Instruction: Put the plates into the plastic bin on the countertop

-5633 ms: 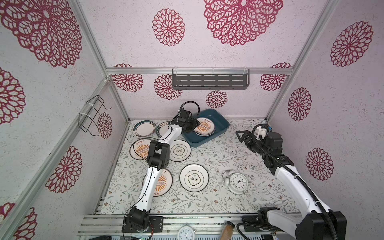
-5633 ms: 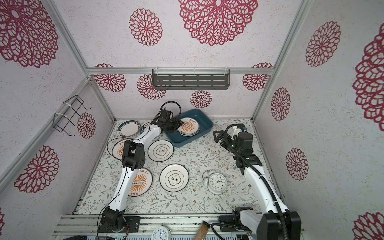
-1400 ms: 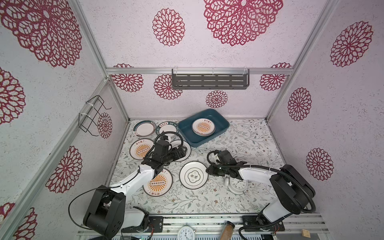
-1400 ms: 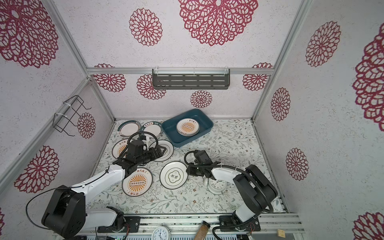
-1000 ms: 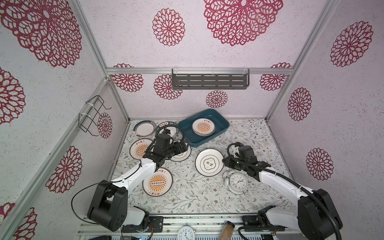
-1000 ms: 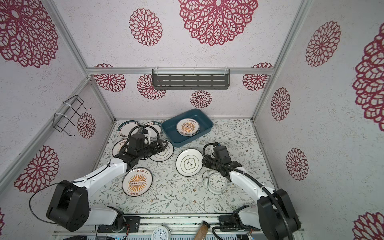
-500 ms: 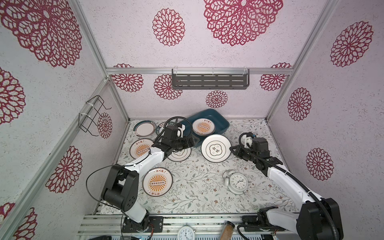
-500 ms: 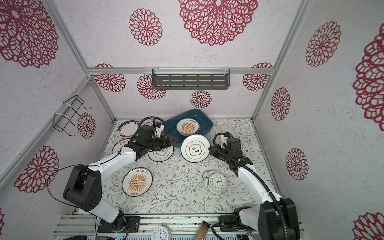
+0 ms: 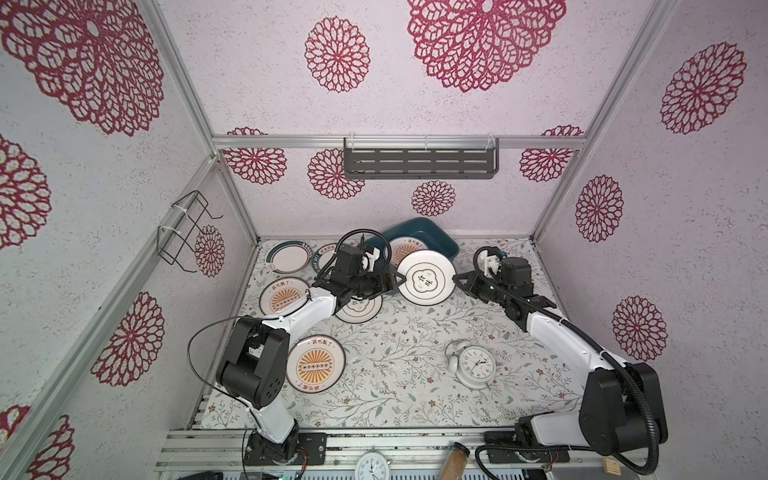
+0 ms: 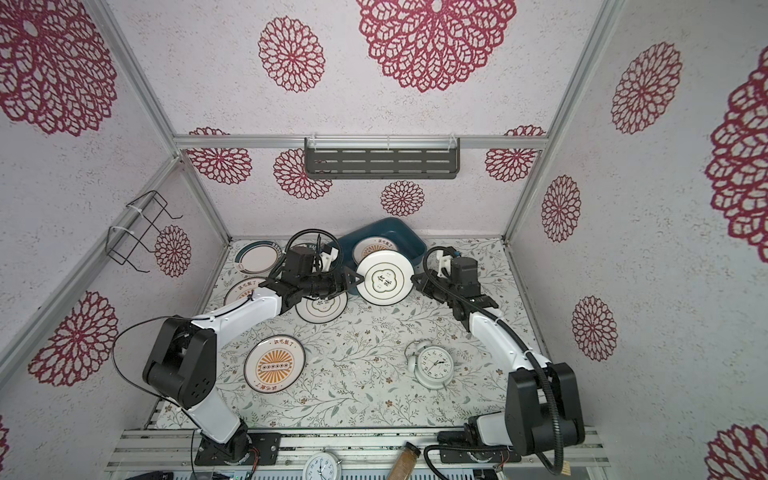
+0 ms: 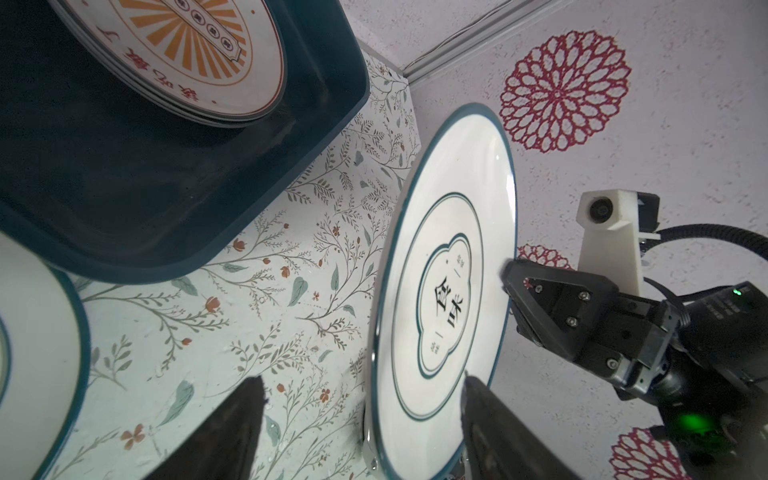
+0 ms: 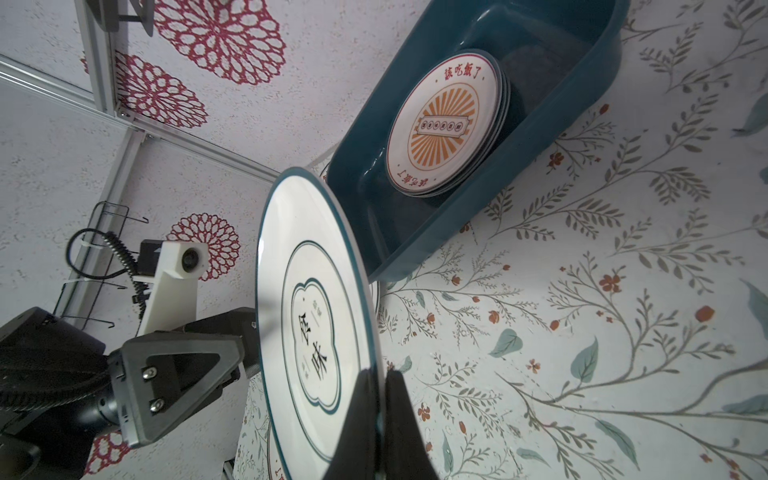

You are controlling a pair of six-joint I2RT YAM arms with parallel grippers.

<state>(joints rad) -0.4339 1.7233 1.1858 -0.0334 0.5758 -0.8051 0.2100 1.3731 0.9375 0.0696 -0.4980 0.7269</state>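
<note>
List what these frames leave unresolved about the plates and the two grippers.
- Plate count in the plastic bin: in the right wrist view, the sunburst plate on top covers the stack beneath.
- Whether the left gripper touches the held plate: in the left wrist view, the bottom edge cuts off its fingers.
- Teal-rimmed plate: in both top views, the left arm covers most of it.
- Small print on the held plate: too small in every view.
</note>
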